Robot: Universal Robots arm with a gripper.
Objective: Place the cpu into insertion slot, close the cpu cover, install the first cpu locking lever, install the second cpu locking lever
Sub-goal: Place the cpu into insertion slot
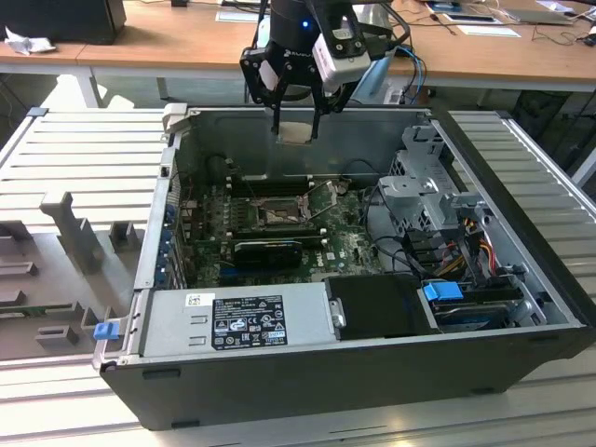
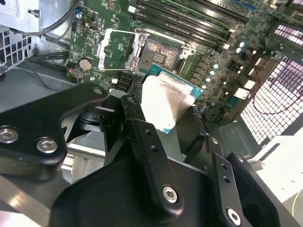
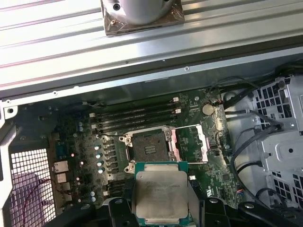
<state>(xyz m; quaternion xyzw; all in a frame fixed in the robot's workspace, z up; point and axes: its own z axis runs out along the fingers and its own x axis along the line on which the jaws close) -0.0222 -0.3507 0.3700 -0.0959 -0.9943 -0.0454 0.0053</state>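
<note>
Currently the end effector (image 1: pixel 296 127) clamps the cpu (image 3: pixel 160 194) above the open socket (image 3: pixel 147 149).

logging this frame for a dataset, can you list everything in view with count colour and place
cpu: 1, silver top, green rim, held above the case
socket: 1, dark, empty, on the motherboard
cpu cover: 1, silver, flipped open beside the socket
motherboard: 1, green, on the case floor
ram slots: several, black, in a row beside the socket
coin battery: 1, silver, on the motherboard
drive cage: 1, silver, exterior view's right of the case
power supply: 1, grey, labelled, along the case's near edge
case: 1, black, lying open
table: 1, grey, ribbed, under the case
gripper: 1, black, closed on the cpu
</note>
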